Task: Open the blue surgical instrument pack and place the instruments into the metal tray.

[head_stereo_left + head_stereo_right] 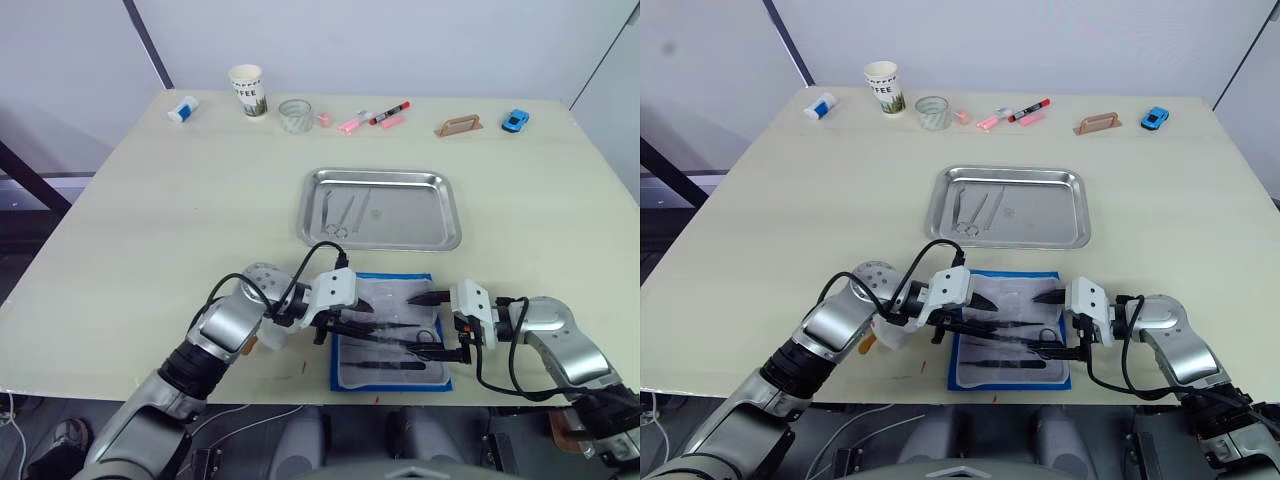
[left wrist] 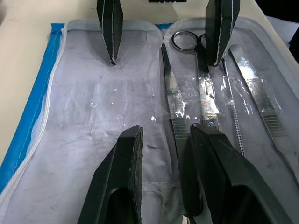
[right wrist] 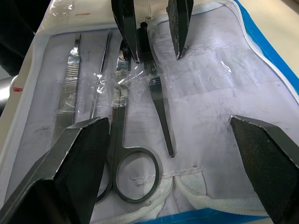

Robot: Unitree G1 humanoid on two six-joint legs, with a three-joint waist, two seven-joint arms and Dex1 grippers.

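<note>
**A:** Where does the blue surgical instrument pack [image 1: 391,331] lie?

**B:** Flat on the table [image 1: 150,220], just on the robot's side of the metal tray [image 1: 380,208], opened so its whitish clear insert shows inside the blue border.

**A:** And the two tools?

**B:** Both hover over the pack from opposite sides. The left tool [image 2: 163,135] has its black fingers slightly spread, pinching nothing; one finger lies over the tweezers [image 2: 173,102], though contact cannot be judged. The right tool [image 3: 168,135] is spread wide, its fingers straddling the ring handle of the scissors [image 3: 122,140], and grips nothing.

**A:** Which instruments remain in the pack?

**B:** The scissors and tweezers under a film strip, and beside them a slim rod [image 3: 100,77] and a flat ridged handle [image 3: 70,79], all lying lengthwise side by side.

**A:** Anything in the tray itself?

**B:** A few thin silvery instruments [image 1: 345,210] lie in its left part, as the robot sees it.

**A:** And beyond the tray?

**B:** Along the table's far edge: a paper cup [image 1: 247,90], a glass [image 1: 295,115], pink and red markers [image 1: 375,118] and a small blue toy car [image 1: 515,120].
</note>
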